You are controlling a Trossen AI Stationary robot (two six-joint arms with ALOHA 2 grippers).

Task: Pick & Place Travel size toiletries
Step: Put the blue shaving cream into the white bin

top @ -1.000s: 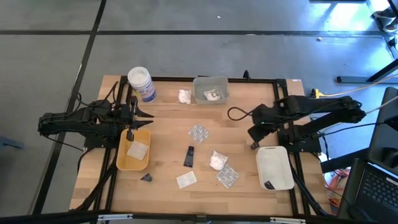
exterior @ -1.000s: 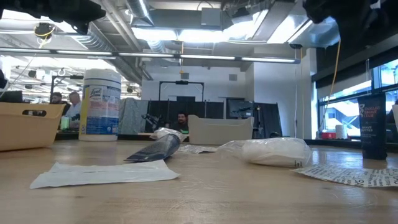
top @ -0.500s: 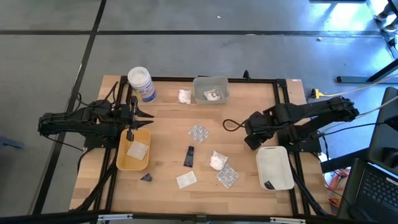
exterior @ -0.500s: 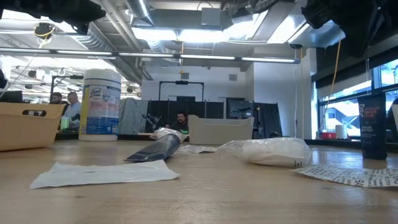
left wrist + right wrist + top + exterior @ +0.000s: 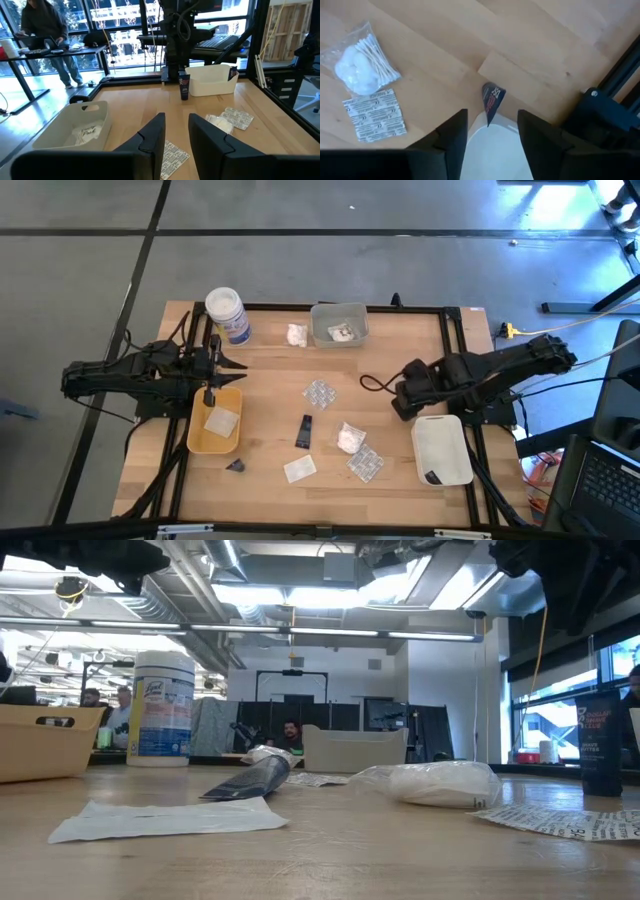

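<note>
In the right wrist view a dark tube (image 5: 492, 101) stands on end on the wood, at the rim of the white tray (image 5: 495, 150). My right gripper (image 5: 492, 114) is open and points down, its fingers still above the tube. The tube (image 5: 598, 740) also shows upright in the low view. In the high view my right gripper (image 5: 404, 406) hides it. Loose on the table lie a white packet (image 5: 348, 438), blister packs (image 5: 318, 392), a flat sachet (image 5: 299, 470) and another dark tube (image 5: 304, 430). My left gripper (image 5: 176, 117) waits open over the yellow tray (image 5: 196, 435).
A big white jar (image 5: 227, 313) and a clear tray (image 5: 340, 323) stand at the far edge, with a white packet (image 5: 296, 334) between them. A small dark wedge (image 5: 235, 465) lies near the yellow tray. A black frame rail (image 5: 455, 320) borders the table's right side.
My right gripper has swung a little toward the table's near edge and now sits at the white tray's far corner. The upright dark tube has kept its place in the low view.
</note>
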